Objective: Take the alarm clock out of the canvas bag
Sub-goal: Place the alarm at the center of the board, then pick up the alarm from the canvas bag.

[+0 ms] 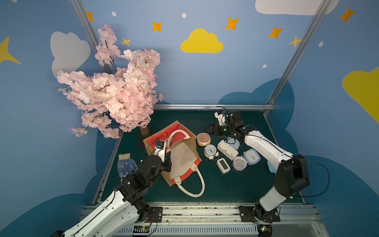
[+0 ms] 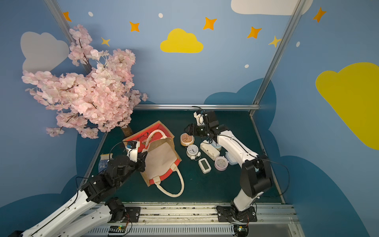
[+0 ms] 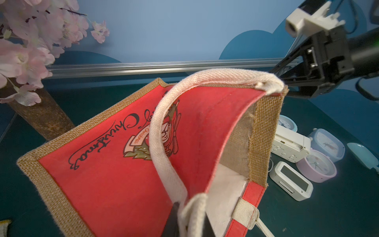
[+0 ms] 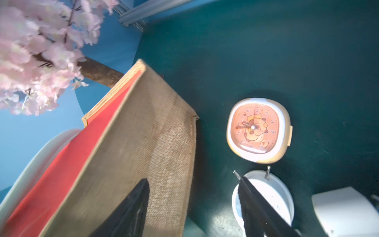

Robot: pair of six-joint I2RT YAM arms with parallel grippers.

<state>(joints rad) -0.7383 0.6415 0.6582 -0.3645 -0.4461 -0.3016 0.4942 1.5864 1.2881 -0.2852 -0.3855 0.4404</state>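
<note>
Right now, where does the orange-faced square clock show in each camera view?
In a top view: orange-faced clock just right of the canvas bag.
In a top view: same spot.
Left wrist: not in it.
Right wrist: face up, beside the bag's burlap side.
Shared landmark: the canvas bag.

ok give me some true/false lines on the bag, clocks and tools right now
1. The left tool grips the handle of the bag. True.
2. The right tool holds the peach clock. False: it is open and empty; the clock lies on the table.
3. The bag's mouth is open, with the lining showing. True.
4. The glove is in the bag. False: it lies on the table, outside the bag.
</note>
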